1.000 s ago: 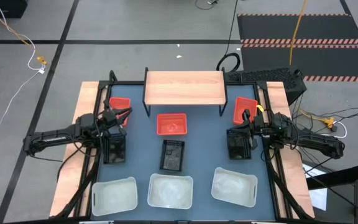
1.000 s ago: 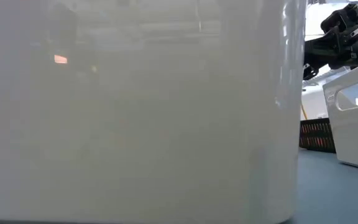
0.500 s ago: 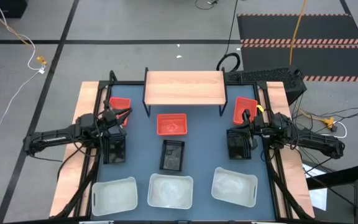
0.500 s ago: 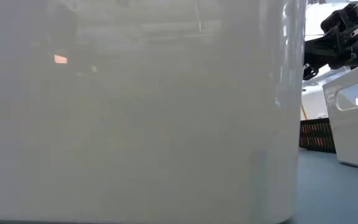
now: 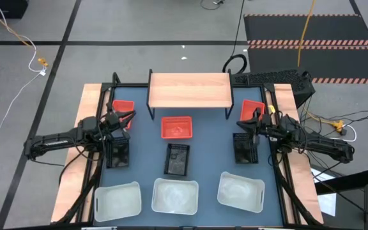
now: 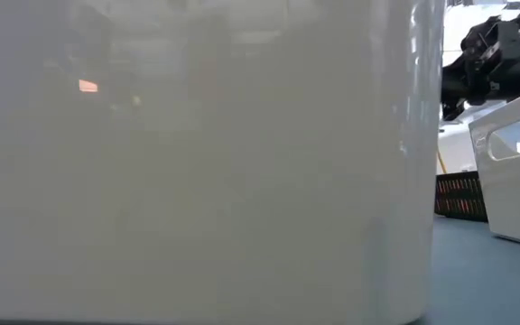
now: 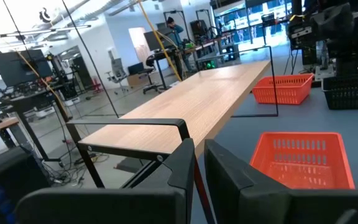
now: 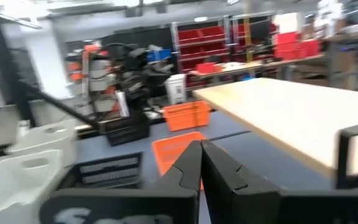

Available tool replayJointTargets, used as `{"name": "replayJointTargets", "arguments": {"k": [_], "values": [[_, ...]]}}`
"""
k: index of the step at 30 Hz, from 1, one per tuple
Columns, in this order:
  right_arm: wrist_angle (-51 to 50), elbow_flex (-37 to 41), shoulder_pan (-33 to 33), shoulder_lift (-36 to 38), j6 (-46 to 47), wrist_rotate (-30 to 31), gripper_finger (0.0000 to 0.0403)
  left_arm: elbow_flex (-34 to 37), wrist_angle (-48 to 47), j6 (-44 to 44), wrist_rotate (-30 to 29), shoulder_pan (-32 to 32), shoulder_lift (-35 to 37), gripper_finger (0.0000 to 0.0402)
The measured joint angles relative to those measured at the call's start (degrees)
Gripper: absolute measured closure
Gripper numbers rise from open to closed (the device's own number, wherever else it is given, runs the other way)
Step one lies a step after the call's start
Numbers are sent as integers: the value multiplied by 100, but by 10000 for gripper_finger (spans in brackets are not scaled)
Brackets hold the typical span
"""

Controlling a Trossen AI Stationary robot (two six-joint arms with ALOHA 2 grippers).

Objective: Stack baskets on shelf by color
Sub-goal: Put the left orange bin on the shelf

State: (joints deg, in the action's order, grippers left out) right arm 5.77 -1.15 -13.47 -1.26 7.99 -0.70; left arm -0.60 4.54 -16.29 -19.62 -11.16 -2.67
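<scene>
The blue-topped table [image 5: 203,163] stands on a grey workshop floor, the bare light-wood shelf [image 5: 188,89] at its far edge and the baskets [image 5: 177,128] all in front of it — red nearest, black next, white farthest. Flanking the shelf, the left gripper [image 5: 130,115] is a crack apart and empty by a red basket — the right gripper [image 5: 257,114] is fully closed, gripping nothing.

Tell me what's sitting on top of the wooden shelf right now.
Nothing that shows: the shelf has a bare light-wood top in the high view, and no basket is stacked on it. The nearest one, a red basket, sits on the blue table in front. The space under the board is hidden from above.
</scene>
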Motion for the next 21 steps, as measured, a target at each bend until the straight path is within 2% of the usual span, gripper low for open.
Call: {"name": "replayJointTargets", "arguments": {"k": [3,10,17,21], "values": [[1,0,0,0,-209,231,399,0,2,0,0,-2,1,360],[4,1,0,0,-269,217,399,0,0,0,1,-1,1,360],[5,0,0,0,453,215,399,0,0,0,0,-2,1,360],[82,2,2,0,335,300,399,0,0,0,2,-9,1,360]]}}
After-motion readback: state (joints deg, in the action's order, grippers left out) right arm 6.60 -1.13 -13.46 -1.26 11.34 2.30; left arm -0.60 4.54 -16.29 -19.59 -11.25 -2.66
